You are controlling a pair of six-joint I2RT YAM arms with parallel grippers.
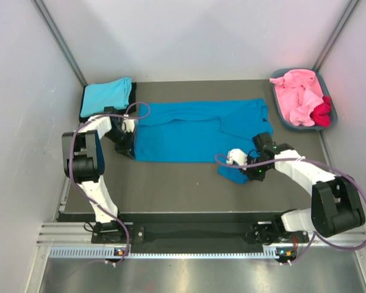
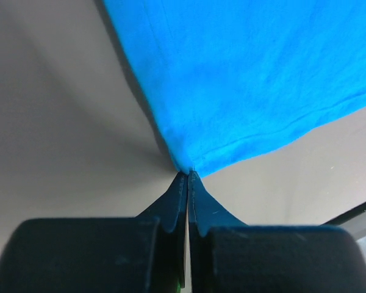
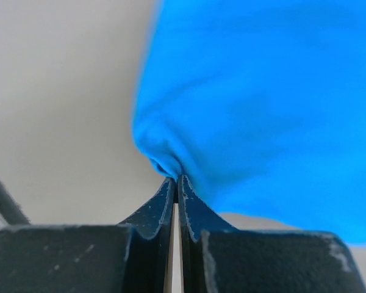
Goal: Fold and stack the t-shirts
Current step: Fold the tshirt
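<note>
The bright blue t-shirt (image 1: 195, 129) lies spread across the middle of the table. My left gripper (image 1: 130, 148) is shut on its near-left corner, and the left wrist view shows that corner (image 2: 189, 163) pinched at my fingertips. My right gripper (image 1: 254, 170) is shut on a bunched fold of the same shirt at its near-right part, seen in the right wrist view (image 3: 168, 160). A folded turquoise t-shirt (image 1: 107, 93) lies at the far left. Pink t-shirts (image 1: 296, 94) and a crimson one (image 1: 321, 113) lie in the tub.
A grey-blue oval tub (image 1: 279, 109) stands at the far right corner. White walls enclose the table on three sides. A metal rail (image 1: 189, 235) with the arm bases runs along the near edge.
</note>
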